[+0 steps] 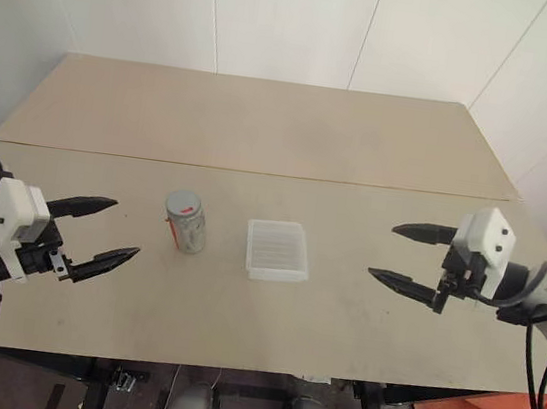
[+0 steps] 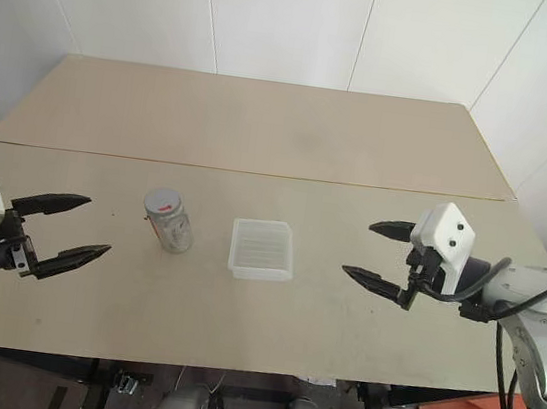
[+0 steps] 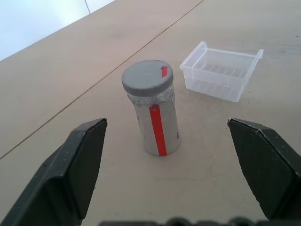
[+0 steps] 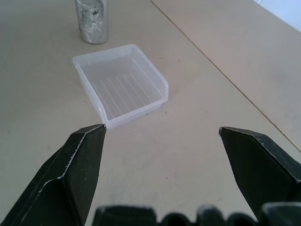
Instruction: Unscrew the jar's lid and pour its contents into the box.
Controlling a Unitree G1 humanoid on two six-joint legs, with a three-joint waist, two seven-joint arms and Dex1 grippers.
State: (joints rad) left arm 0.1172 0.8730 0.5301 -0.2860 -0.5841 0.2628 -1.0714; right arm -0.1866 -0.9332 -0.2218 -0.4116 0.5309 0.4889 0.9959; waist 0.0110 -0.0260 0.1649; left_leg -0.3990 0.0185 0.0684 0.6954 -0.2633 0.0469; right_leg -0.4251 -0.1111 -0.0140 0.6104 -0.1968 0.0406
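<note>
While its lid (image 3: 147,76) stays on, the jar's (image 1: 186,221) contents are indiscernible. Left pincer (image 1: 98,235) and right pincer (image 1: 406,254): spread, empty, level, flanking jar and box (image 1: 277,249).

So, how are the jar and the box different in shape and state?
The jar is a tall upright cylinder, while the box is a low, wide rectangle. The jar is closed by its grey lid; the box is open on top and empty. Both are see-through plastic and stand apart on the table.

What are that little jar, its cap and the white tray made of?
Jar: probably clear plastic or glass; see-through wall with a red-striped label. Lid: likely matte grey plastic, ridged rim. Box: thin translucent plastic; the table shows through its ribbed bottom.
</note>
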